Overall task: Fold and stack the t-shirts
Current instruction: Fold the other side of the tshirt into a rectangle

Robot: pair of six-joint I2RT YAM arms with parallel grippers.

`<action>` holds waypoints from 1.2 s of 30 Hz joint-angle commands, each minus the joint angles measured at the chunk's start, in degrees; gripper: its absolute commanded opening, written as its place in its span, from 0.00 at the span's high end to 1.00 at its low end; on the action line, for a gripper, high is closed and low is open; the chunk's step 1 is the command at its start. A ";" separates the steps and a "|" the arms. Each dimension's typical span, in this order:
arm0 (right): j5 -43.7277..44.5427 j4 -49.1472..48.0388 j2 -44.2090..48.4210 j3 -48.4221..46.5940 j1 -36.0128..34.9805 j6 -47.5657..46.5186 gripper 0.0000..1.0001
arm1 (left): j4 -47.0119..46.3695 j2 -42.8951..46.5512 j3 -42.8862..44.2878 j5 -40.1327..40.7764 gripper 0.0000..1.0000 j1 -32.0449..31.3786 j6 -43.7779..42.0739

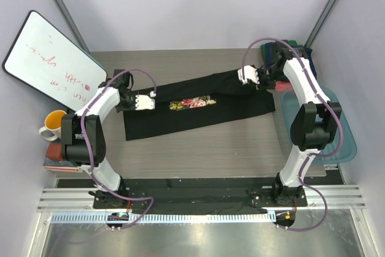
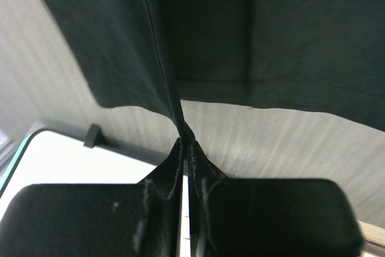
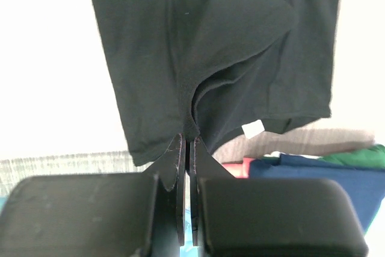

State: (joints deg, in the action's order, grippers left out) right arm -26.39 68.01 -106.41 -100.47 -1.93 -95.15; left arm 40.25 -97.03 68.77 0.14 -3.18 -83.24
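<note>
You have a grey table [image 1: 198,154] in front of you, and the black t-shirt [image 1: 198,109] lies slantwise across its middle as a long band, still being doubled lengthwise, with the rose print facing up near the centre. Its near edge rests on the table, while both ends are lifted where the arms hold them.

At the right sits the blue tub [image 1: 337,142], which is not part of the job. Beyond it, in the far right corner, is the pile of other shirts [image 3: 301,170]: navy, green and a bit of red, close behind the end you are holding.

Your left pincer [image 2: 185,148] is clamped tight on a thin ridge of black cloth at the shirt's left end. Your right pincer [image 3: 187,139] is likewise closed on a gathered pinch at the right end, just beside a small white label [image 3: 254,129].

Expect this cloth to be light, limp and a little stretchy. It will probably sag between your grips and drag on the table rather than keep any shape. The hold looks narrow on both sides, so a layer could slip free. I judge the hemmed edges and corners the safest places to grip, taking both layers together and keeping gentle tension between the arms.
</note>
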 commanded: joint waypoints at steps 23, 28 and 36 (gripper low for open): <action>5.47 8.89 1.29 3.17 0.00 -11.28 0.99 | 10.29 0.44 3.21 -1.81 1.00 1.51 -3.77; 6.09 11.79 1.29 3.08 0.00 -13.47 0.99 | 11.08 0.53 3.03 -1.20 1.00 1.51 -3.86; 6.00 12.85 2.08 4.22 0.00 -15.06 0.99 | 11.96 0.27 3.56 -1.28 1.00 1.42 -3.68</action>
State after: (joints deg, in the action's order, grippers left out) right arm -20.60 75.66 -106.43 -95.96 -2.13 -107.81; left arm 49.82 -97.03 70.61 -1.56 -2.22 -86.08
